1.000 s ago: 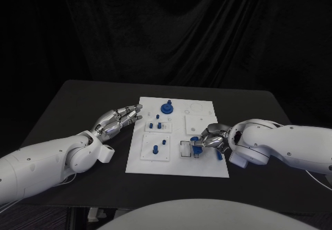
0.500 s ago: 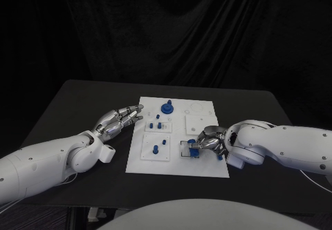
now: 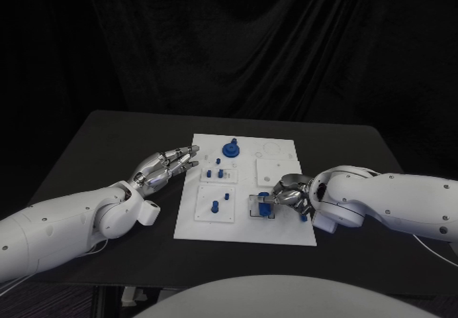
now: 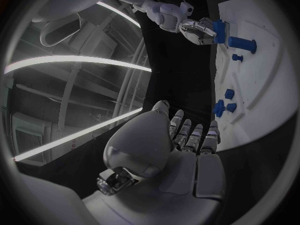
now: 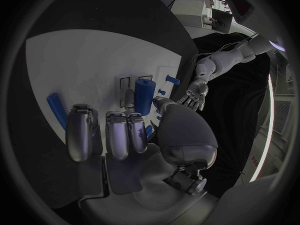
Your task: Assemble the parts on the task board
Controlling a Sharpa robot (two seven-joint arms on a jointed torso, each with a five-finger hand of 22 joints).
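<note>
Nearest the robot, the right hand [image 3: 289, 193] is above the near right part of the task board [image 3: 243, 235], fingers closed around a blue cylindrical part [image 5: 144, 96] that it holds over the black-outlined slots [image 3: 257, 207] there; the right wrist view shows the cylinder pinched between thumb and fingers above the slot outlines, so this insertion is judged in progress, not seated. A loose blue bar [image 5: 55, 108] lies flat on the board beside that hand, apparently not yet placed. On the near left square plate [image 3: 216, 202], a blue peg [image 3: 215, 207] stands and a smaller blue piece [image 3: 227, 196] sits just beyond it; whether either is fully home cannot be told. Further back, a cluster of small blue pegs [image 3: 218, 173] stands on the middle left plate, and at the far end a larger blue knob-like part [image 3: 231, 148] sits upright. The far right of the board shows a bare white square plate [image 3: 271, 171] and a faint ring outline [image 3: 272, 148], with no blue part in either, so work probably remains there. The left hand [image 3: 164, 165] hovers off the board's left edge, fingers extended and slightly spread, holding nothing. Overall judgement: the task is partway done, with several parts standing, one in hand and at least one loose.
</note>
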